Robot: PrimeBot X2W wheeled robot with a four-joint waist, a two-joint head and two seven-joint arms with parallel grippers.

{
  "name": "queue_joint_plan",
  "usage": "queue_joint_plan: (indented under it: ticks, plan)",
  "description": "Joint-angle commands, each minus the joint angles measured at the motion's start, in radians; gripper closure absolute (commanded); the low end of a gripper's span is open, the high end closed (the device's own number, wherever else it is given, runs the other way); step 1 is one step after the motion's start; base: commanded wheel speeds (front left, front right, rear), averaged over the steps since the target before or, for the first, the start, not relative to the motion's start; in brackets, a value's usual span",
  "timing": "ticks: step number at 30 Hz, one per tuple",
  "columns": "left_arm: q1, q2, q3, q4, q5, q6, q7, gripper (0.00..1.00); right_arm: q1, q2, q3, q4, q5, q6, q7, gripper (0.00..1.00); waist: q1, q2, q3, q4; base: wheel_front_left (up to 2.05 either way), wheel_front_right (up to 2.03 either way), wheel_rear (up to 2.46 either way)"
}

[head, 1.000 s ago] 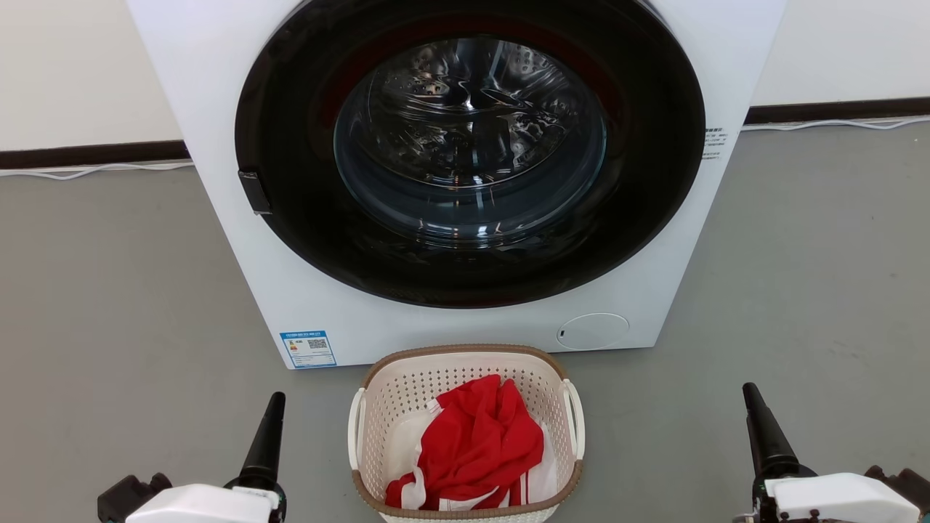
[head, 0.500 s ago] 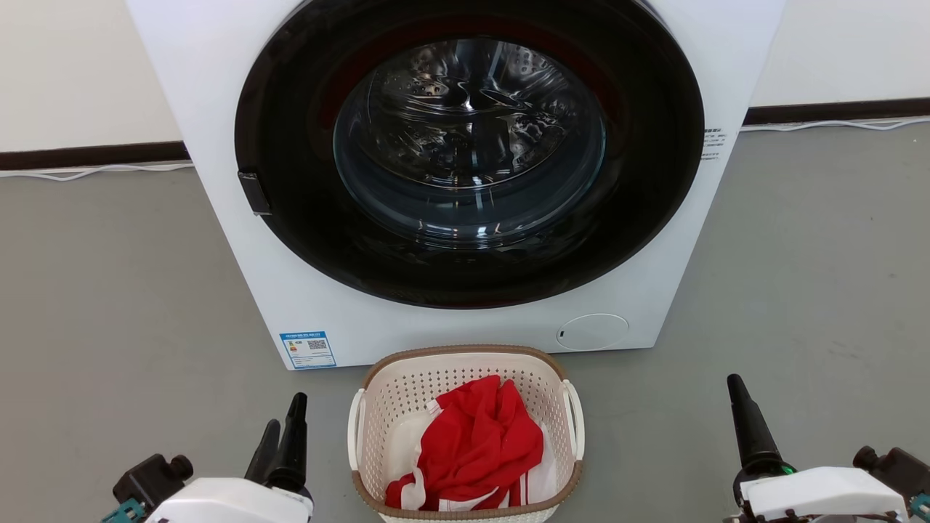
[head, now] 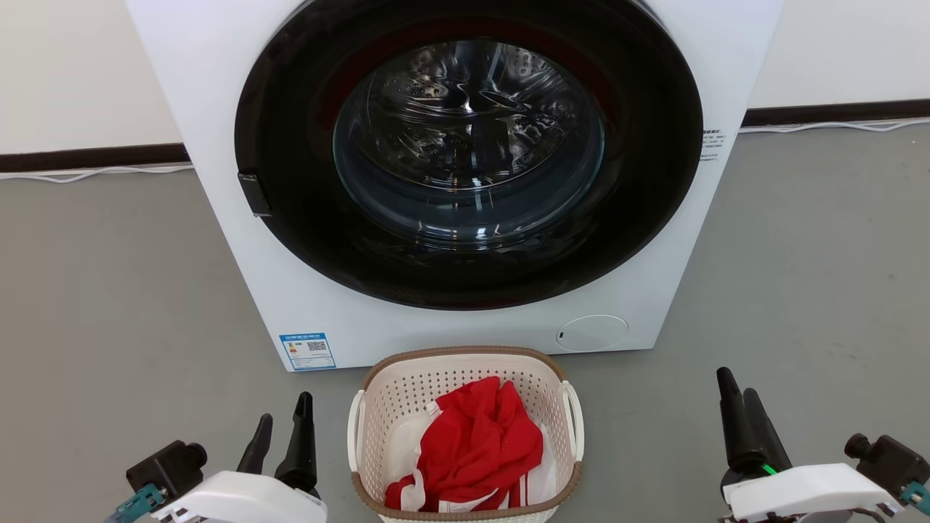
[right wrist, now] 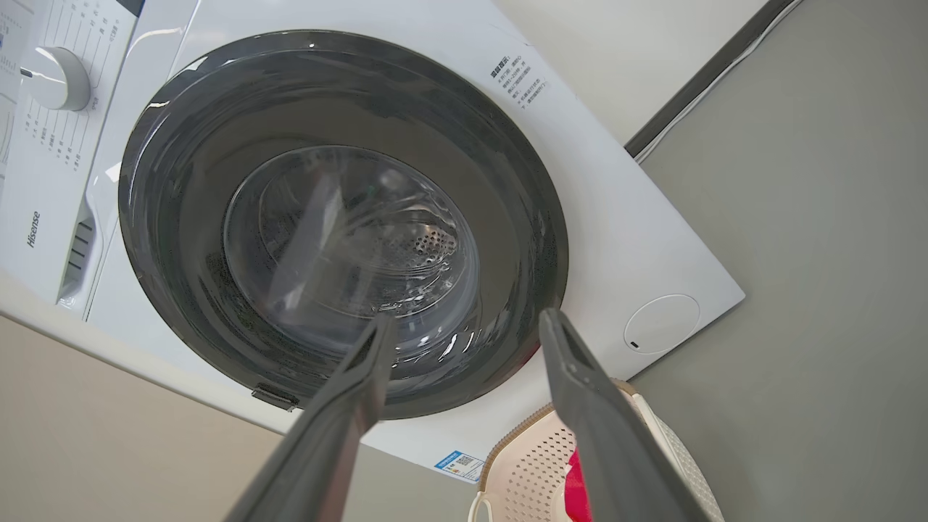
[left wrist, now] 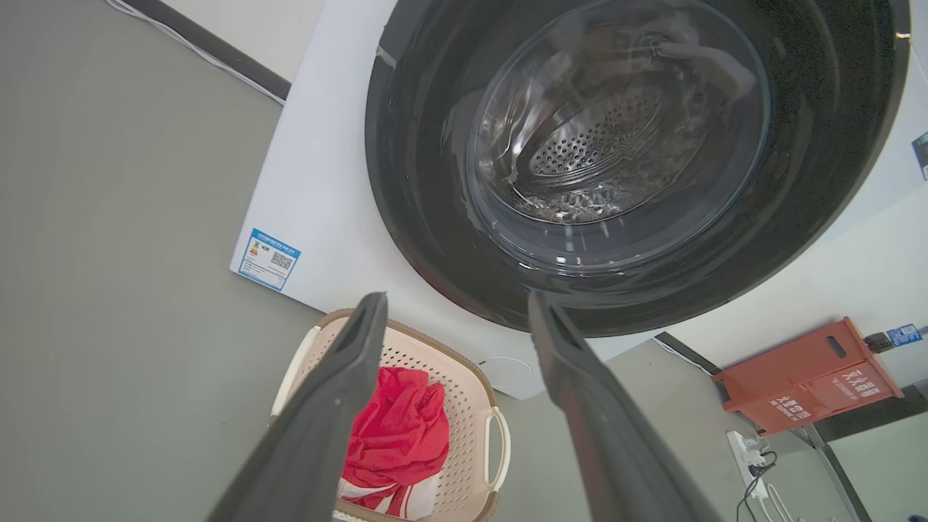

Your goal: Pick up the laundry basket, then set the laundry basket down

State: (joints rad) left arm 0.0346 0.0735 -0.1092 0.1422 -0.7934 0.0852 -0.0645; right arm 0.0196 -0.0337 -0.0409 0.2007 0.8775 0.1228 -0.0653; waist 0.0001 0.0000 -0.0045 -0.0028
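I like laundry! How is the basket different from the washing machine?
The washing machine towers over the basket. The basket is open-topped and holds red cloth; the washing machine's round door is shut. The basket has holes; the washing machine's front is smooth. Both are whitish.

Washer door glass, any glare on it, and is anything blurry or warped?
Head view: sharp, evenly lit, reflections streak the door glass. Left wrist view: left gripper near the lens looks soft, washer leans and skews. Right wrist view: pale sheen veils the glass, same skew.
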Motion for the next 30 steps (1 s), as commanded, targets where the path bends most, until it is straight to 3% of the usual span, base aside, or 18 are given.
queue_joint_plan:
  ticks: [1,30]
  plan:
    - [-0.015,0.017,0.002,-0.038,0.044,0.018,-0.020,0.00,-0.017,-0.011,0.018,-0.040,-0.044,0.004,-0.019,0.00,0.0000,0.0000,-0.001,0.000,0.00,0.00,0.00]
    - [0.010,0.070,-0.097,-0.120,0.378,0.158,-0.105,0.00,0.000,-0.014,0.055,-0.089,-0.388,0.006,-0.104,0.00,0.0000,0.0000,-0.005,-0.001,0.00,0.00,0.00]
